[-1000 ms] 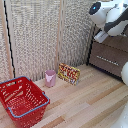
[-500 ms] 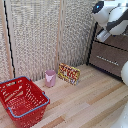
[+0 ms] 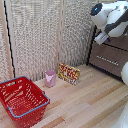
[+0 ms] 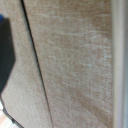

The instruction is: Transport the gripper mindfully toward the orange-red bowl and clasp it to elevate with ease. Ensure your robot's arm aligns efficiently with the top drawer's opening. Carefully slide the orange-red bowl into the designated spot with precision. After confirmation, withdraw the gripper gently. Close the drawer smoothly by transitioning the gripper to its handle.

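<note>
Gripper (image 3: 101, 38) sat high at the exterior view's right, over the cabinet; jaw state could not be told.

Robot's arm (image 3: 112, 17) hung above the drawer front (image 3: 110, 57) with its silver handle (image 3: 107, 58). No orange-red bowl was visible in either view; whether it lay inside a drawer could not be confirmed. The wrist view showed mostly the brown cabinet front. Judged stage: late, around placing or closing. The red wire basket (image 3: 22, 100), pink cup (image 3: 50, 78) and patterned box (image 3: 68, 73) stood untouched on the wooden floor (image 3: 90, 105).
</note>
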